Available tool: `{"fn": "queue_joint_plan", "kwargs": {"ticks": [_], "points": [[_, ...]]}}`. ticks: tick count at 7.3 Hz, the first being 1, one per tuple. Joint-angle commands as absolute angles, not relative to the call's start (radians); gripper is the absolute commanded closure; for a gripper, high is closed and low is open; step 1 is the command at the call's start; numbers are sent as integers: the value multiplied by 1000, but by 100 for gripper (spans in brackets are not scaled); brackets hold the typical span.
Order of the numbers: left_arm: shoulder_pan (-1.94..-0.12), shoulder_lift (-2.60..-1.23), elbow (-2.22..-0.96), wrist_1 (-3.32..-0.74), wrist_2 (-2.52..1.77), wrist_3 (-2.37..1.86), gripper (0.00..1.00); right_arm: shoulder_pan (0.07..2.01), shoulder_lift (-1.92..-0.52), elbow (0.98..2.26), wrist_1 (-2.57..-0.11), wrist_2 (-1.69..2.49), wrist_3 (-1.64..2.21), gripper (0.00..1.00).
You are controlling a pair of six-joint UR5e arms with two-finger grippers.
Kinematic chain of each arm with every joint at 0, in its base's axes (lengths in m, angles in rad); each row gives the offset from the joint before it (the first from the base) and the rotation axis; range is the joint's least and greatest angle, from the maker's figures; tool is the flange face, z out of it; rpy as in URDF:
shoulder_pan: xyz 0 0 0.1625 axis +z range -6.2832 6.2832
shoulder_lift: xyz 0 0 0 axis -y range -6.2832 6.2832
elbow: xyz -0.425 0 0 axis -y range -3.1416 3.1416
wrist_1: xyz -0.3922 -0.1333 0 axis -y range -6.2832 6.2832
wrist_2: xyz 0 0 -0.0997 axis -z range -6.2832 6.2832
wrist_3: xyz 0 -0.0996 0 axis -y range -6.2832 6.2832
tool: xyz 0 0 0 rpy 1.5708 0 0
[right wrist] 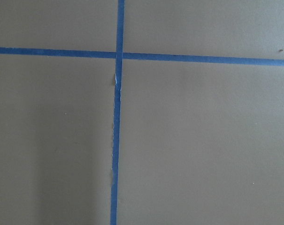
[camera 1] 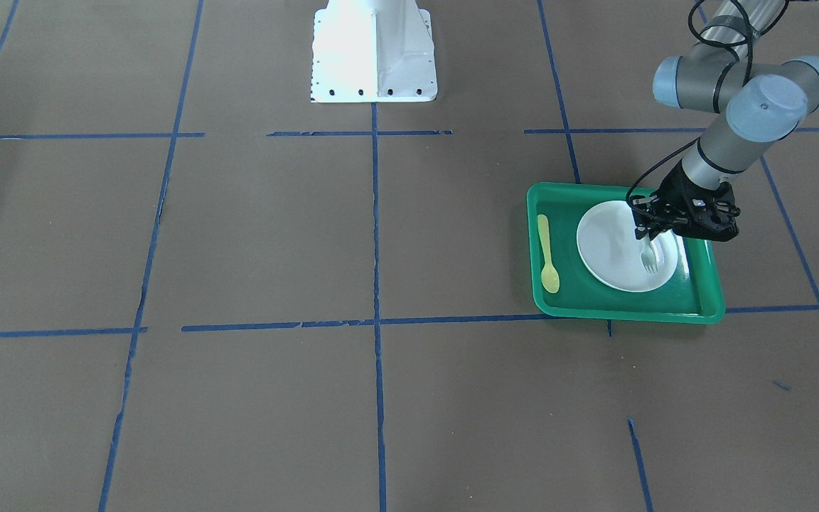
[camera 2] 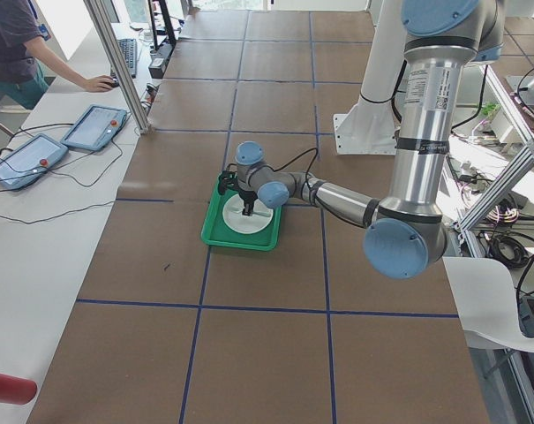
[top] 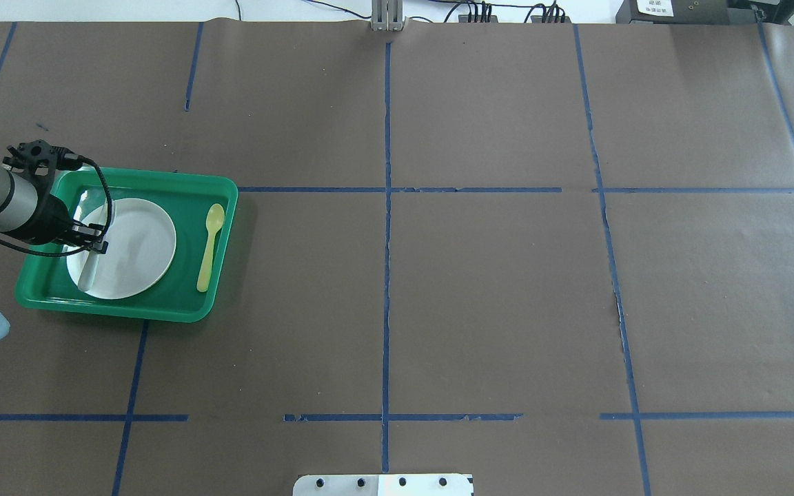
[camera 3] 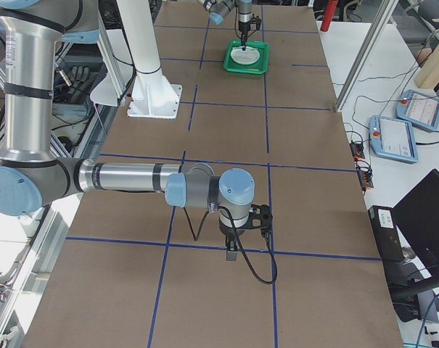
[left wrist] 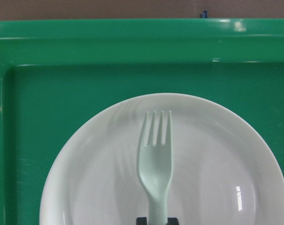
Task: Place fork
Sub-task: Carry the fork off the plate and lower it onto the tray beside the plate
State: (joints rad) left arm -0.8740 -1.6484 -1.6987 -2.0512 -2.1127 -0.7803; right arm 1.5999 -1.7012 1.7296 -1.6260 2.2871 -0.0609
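Left claw (camera 1: 645,237) is gripping small pale white plastic fork (left wrist: 156,159) by handle, holding it over round white plate (camera 1: 612,249) in green plastic tray (camera 1: 623,313); placing step, next likely needing lowering and release.

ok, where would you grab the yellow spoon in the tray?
Mid-handle, straight down from above, jaws across the narrow width. The yellow spoon lies flat on the green tray floor, bowl end away from the robot. It sits apart from the white plate but close to the tray wall, so fingers have less room on that side.
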Motion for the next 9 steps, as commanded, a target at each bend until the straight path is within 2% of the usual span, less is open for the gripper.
{"fn": "queue_joint_plan", "kwargs": {"ticks": [1,7,8,9], "points": [[-925,-1634,-1668,-2054,-2111,-707,100,1600,-1701,1730,-1626,2287,-61,0],[-948,-1621,-1626,-2056,-2111,-655,100,1600,-1701,1730,-1626,2287,-61,0],[-948,-1621,-1626,-2056,-2111,-655,12,1600,-1701,1730,-1626,2287,-61,0],[-951,-1623,-1628,-2056,-2114,-657,0,1600,-1701,1730,-1626,2287,-61,0]]}}
